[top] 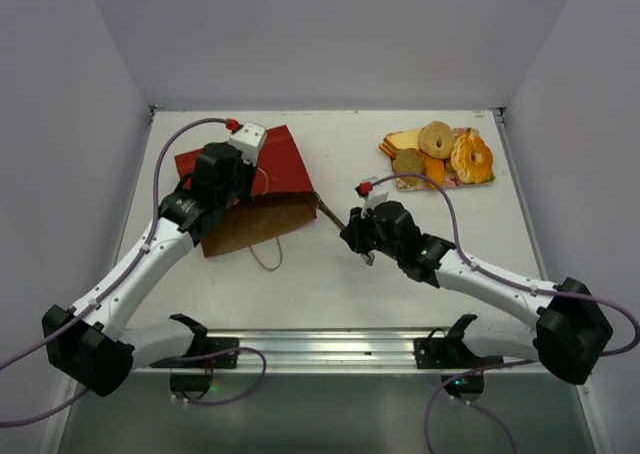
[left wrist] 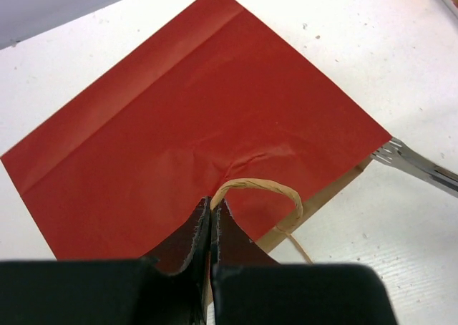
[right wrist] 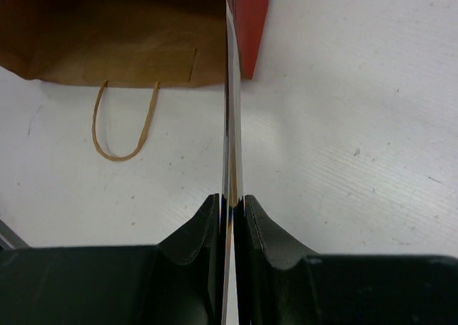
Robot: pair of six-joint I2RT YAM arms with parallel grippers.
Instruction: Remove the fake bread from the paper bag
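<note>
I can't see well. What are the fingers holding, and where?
Left fingers pinch the bag's red edge by its handle; right fingers clamp a metal tool's rear part.

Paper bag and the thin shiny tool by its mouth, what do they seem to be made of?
The paper bag: paper, matte red outside with creases and fold lines, brown kraft inside. Its handle: tan twisted paper cord, probably. The tool: likely polished metal, mirror-bright with a ridged tip.

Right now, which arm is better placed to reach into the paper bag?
Right: the right gripper holds metal tongs aimed at the paper bag mouth; the left gripper is busy pinching its red upper edge.
</note>
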